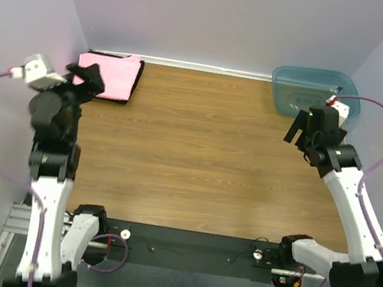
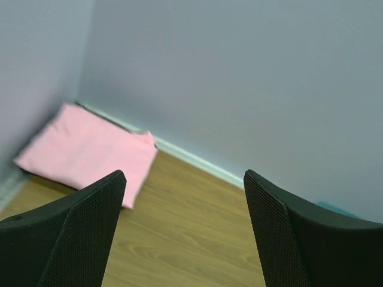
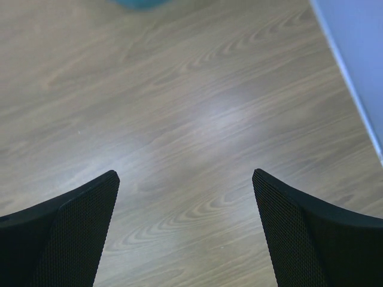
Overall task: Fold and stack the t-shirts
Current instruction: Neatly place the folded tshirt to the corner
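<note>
The pink t-shirt [image 1: 109, 74] lies folded flat in the far left corner of the table. Under it a black t-shirt [image 1: 139, 80] shows only as a dark rim along the pink one's right and near edges. My left gripper [image 1: 93, 81] hovers at the near left edge of this pile, open and empty. In the left wrist view the pink t-shirt [image 2: 90, 152] lies ahead and to the left of the left gripper [image 2: 184, 176], apart from its fingers. My right gripper [image 1: 297, 131] hangs open at the far right, over bare wood [image 3: 185, 174].
A translucent blue-green bin [image 1: 316, 92] stands in the far right corner, just behind the right gripper; a sliver of the bin [image 3: 139, 3] shows in the right wrist view. Lilac walls close in the table [image 1: 196, 159] at the back and both sides.
</note>
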{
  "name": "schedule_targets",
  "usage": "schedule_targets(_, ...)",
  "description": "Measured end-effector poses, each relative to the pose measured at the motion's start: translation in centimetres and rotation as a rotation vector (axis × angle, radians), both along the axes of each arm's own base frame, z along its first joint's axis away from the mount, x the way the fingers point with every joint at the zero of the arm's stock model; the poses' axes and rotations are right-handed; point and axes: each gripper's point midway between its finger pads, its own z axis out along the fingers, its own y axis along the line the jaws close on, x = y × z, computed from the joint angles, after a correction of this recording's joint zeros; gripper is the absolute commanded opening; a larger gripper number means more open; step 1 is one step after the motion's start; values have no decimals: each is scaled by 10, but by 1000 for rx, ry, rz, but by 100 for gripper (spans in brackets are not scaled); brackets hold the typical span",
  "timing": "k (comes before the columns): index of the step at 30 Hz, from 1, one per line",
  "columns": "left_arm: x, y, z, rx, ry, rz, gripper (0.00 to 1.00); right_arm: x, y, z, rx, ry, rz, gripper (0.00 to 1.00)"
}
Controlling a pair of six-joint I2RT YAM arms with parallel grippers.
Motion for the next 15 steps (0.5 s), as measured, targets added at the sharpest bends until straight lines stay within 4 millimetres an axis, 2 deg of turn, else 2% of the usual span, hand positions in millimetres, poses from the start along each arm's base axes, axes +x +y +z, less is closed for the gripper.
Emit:
schedule_targets(1, -28, 5, 24, 30, -52, 37, 88, -6, -6, 16, -7, -38, -21, 100)
schedule_targets(2, -52, 9, 41, 57, -85, 74, 88, -11, -12, 32, -14, -83, -45, 100)
schedule_targets(3, -72, 14, 50, 77, -106, 111, 88, -15, -15, 42, -16, -108, -60, 100)
schedule_targets(4, -94, 17, 63, 92, -144, 137, 88, -22, -22, 63, -17, -167, -86, 100)
schedule_targets(6, -136, 25, 78, 121, -202, 206, 97, -32, -29, 90, -7, -254, -116, 100)
schedule_targets(8, -175, 34, 81, 134, -241, 280, 99, -53, -39, 121, 10, -365, -150, 100)
schedule_targets(9, -187, 37, 80, 134, -254, 308, 99, -62, -43, 130, 16, -402, -161, 100)
schedule_targets(11, -221, 46, 75, 128, -292, 380, 99, -82, -51, 147, 30, -478, -181, 100)
schedule_targets(15, -262, 56, 65, 150, -330, 468, 99, -129, -66, 164, 41, -626, -194, 100)
